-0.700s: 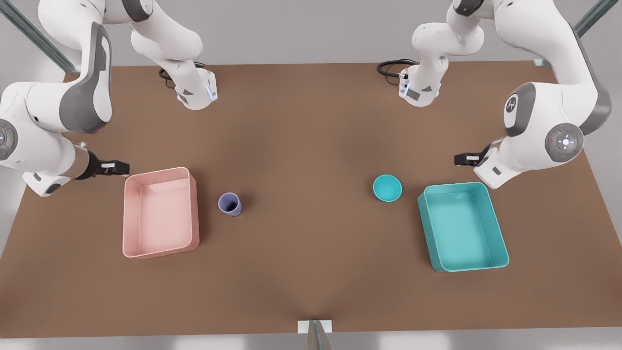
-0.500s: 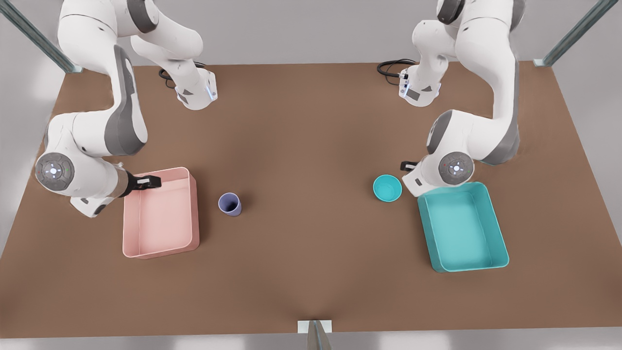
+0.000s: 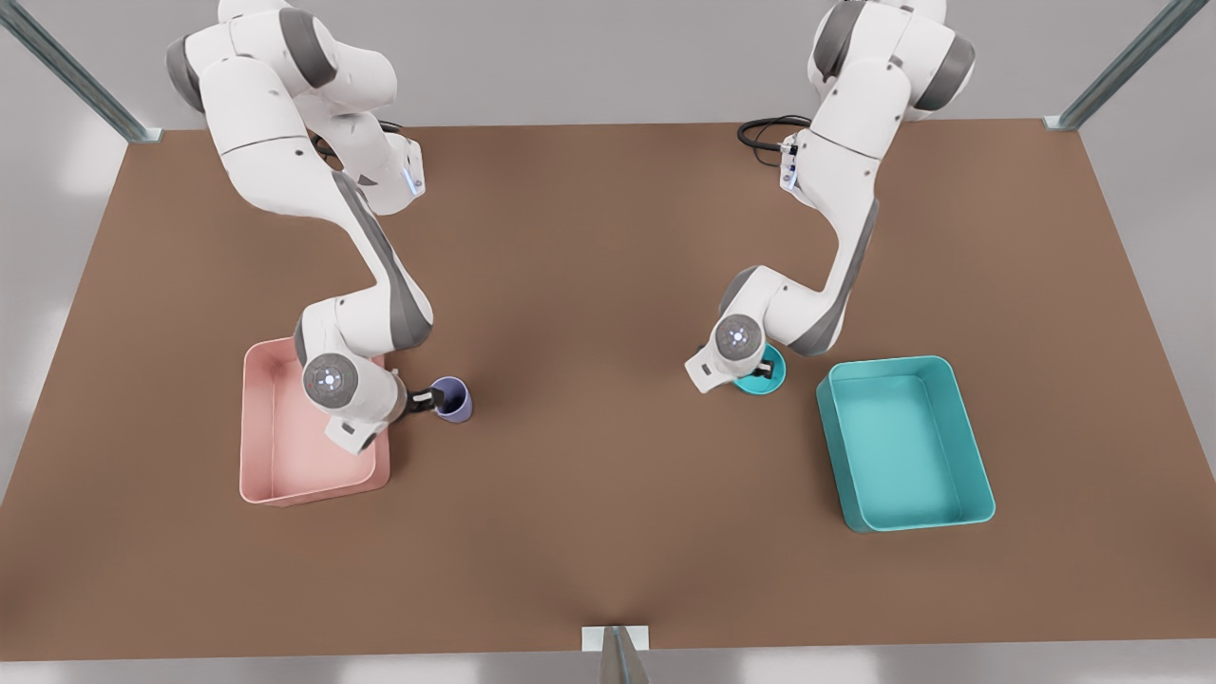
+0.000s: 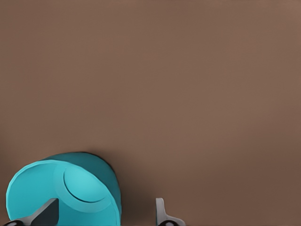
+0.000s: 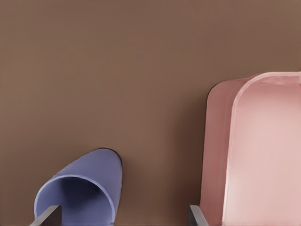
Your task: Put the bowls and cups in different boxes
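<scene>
Left gripper (image 3: 763,366) sat at the teal bowl (image 3: 760,372), which stood on the table (image 3: 608,532) just at 9 o'clock of the teal box (image 3: 905,443). In the left wrist view one fingertip (image 4: 47,213) lay inside the bowl's rim and the other outside it on the table side: fingers spread, straddling the wall, nothing clamped yet.

Right gripper (image 3: 425,400) sat at the lavender cup (image 3: 450,399), upright on the table just at 3 o'clock of the pink box (image 3: 275,480). In the right wrist view one fingertip (image 5: 47,215) was at the cup's mouth and the other beside the box wall; fingers apart, cup not gripped.

Judged: both pieces look light, rigid, smooth plastic, likely slippery. A pinch across the rim wall suits each. The thin wall gives little contact area, so the cup may tilt if the pinch is shallow.
</scene>
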`<state>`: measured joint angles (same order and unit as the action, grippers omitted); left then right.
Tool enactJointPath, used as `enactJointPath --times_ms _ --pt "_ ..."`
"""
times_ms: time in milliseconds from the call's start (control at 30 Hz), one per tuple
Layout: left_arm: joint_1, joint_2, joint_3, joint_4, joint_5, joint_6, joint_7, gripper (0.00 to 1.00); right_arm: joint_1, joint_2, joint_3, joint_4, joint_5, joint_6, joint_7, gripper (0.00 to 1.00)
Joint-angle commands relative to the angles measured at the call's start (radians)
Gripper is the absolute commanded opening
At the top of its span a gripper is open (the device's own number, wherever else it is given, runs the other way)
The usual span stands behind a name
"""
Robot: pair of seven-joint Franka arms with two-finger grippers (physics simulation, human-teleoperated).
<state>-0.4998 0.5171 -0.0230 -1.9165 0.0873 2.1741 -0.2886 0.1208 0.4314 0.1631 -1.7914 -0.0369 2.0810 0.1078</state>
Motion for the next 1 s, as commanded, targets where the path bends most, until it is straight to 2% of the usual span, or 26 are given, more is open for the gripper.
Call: enactJointPath --times_ms 0,33,100,133,167,200,233,267,367,433,567,667,733,767,800,833,867,967 --pt "0.000 0.009 0.000 -0.006 0.005 0.101 -0.142 1.00 0.000 -0.039 0.001 -0.063 0.005 0.157 0.197 1.00" --pt "0.000 0.012 0.000 -0.006 0.005 0.101 -0.142 1.00 0.000 -0.052 0.004 -0.091 0.005 0.163 0.197 1.00" --pt "0.000 0.026 0.000 -0.006 0.008 0.101 -0.142 0.91 0.000 -0.066 0.004 -0.146 0.006 0.198 0.197 1.00" --pt "0.001 0.030 0.000 -0.006 0.032 0.101 -0.142 0.78 0.000 -0.065 0.006 -0.152 0.012 0.198 0.197 1.00" --pt "0.003 0.032 0.003 -0.004 0.043 0.101 -0.142 0.60 0.000 -0.059 0.004 -0.151 0.020 0.205 0.197 1.00" --pt "0.003 0.032 0.005 -0.004 0.045 0.099 -0.145 0.45 0.000 -0.054 0.004 -0.151 0.020 0.208 0.197 1.00" --pt "0.003 0.032 0.006 -0.002 0.048 0.098 -0.161 0.36 0.000 -0.048 0.004 -0.152 0.020 0.208 0.197 1.00" --pt "0.003 0.032 0.008 -0.002 0.087 0.096 -0.190 0.31 0.000 -0.036 0.004 -0.154 0.022 0.208 0.197 1.00" --pt "0.003 0.030 0.011 0.002 0.117 0.092 -0.201 0.21 0.000 -0.010 0.004 -0.160 0.022 0.206 0.197 1.00" --pt "0.001 0.021 0.021 0.005 0.124 0.075 -0.199 0.21 0.000 0.003 0.004 -0.164 0.020 0.208 0.197 1.00" --pt "0.010 -0.091 0.023 0.100 0.152 -0.154 -0.271 0.21 0.003 0.009 0.004 -0.175 0.020 0.208 0.197 1.00" --pt "0.168 -0.157 0.023 0.266 0.152 -0.270 -0.284 0.21 0.006 0.033 0.004 -0.174 0.020 0.208 0.197 1.00" --pt "0.283 -0.112 0.023 0.375 0.152 -0.258 -0.270 0.21 0.008 0.041 0.004 -0.172 0.020 0.208 0.197 0.99" --pt "0.357 -0.043 0.023 0.470 0.132 -0.257 -0.204 0.21 0.008 0.044 0.004 -0.172 0.020 0.208 0.197 0.90" --pt "0.383 0.016 0.025 0.525 0.129 -0.252 -0.195 0.21 0.010 0.044 0.006 -0.171 0.020 0.208 0.197 0.66" --pt "0.403 0.066 0.028 0.550 0.129 -0.231 -0.195 0.21 0.010 0.044 0.006 -0.171 0.020 0.208 0.197 0.51" --pt "0.414 0.089 0.041 0.544 0.126 -0.197 -0.193 0.21 0.016 0.044 0.006 -0.168 0.020 0.206 0.197 0.41" --pt "0.396 0.104 0.069 0.432 0.103 -0.126 -0.195 0.21 0.023 0.052 0.006 -0.155 0.020 0.198 0.197 0.24"
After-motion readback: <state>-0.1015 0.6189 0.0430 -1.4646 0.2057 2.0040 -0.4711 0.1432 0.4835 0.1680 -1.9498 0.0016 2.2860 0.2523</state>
